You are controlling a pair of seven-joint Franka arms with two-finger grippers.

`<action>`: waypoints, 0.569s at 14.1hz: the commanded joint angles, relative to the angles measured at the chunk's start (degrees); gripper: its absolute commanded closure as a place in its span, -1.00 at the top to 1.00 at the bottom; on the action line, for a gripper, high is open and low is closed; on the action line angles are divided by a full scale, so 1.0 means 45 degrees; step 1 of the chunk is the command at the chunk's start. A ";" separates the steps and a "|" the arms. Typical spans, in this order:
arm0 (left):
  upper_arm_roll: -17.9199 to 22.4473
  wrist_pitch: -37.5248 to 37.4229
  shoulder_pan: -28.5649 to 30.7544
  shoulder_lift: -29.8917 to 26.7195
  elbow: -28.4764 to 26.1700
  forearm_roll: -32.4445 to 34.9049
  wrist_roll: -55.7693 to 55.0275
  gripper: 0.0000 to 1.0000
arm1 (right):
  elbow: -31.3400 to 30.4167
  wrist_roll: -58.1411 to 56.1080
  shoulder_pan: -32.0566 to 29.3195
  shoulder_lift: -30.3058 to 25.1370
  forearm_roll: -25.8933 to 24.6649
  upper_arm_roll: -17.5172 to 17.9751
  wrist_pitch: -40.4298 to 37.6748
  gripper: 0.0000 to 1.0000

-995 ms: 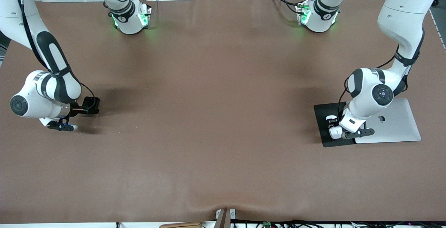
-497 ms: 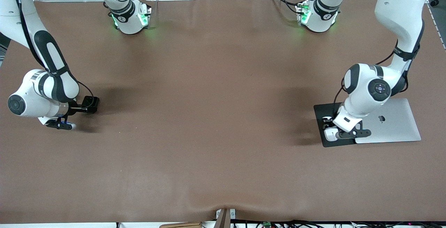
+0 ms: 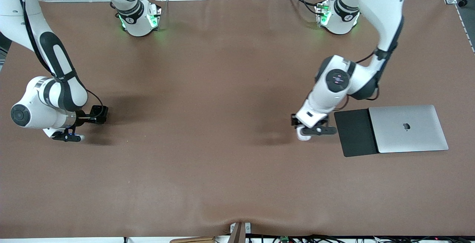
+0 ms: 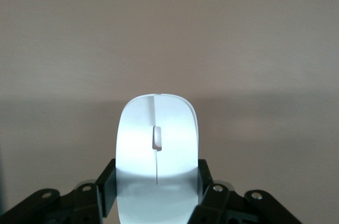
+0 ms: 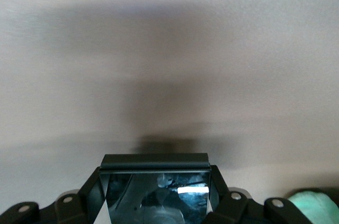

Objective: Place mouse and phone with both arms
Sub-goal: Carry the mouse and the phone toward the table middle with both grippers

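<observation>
The left end effector (image 3: 302, 133) carries the smooth white oval mouse (image 4: 157, 144) over the brown bench (image 3: 207, 124), beside the flat black mouse pad (image 3: 354, 131). The right end effector (image 3: 68, 136) grips the glossy black rectangular phone (image 5: 156, 184). Next, I think, each object must be lowered gently.

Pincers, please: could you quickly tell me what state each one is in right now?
Left pincer: closed on the mouse, above the bare brown table.
Right pincer: closed on the phone, above the table.

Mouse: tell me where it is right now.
The mouse is held in the left gripper, up over bare brown table beside the black mouse pad, on the pad's edge away from the laptop.
</observation>
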 commanded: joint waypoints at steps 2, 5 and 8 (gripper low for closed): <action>0.0113 -0.0226 -0.1500 0.1247 0.1406 0.0363 -0.1131 0.10 | 0.0696 0.0111 0.0236 -0.0728 -0.0180 0.0075 -0.1432 -0.02; 0.0230 -0.0226 -0.2810 0.2184 0.2421 0.0363 -0.2672 0.11 | 0.0697 0.0654 0.1095 -0.1197 -0.0063 0.0095 -0.1705 0.01; 0.0250 -0.0226 -0.3438 0.3064 0.3243 0.0363 -0.3203 0.11 | 0.0697 0.1614 0.1993 -0.1978 0.0035 0.0173 -0.2739 0.03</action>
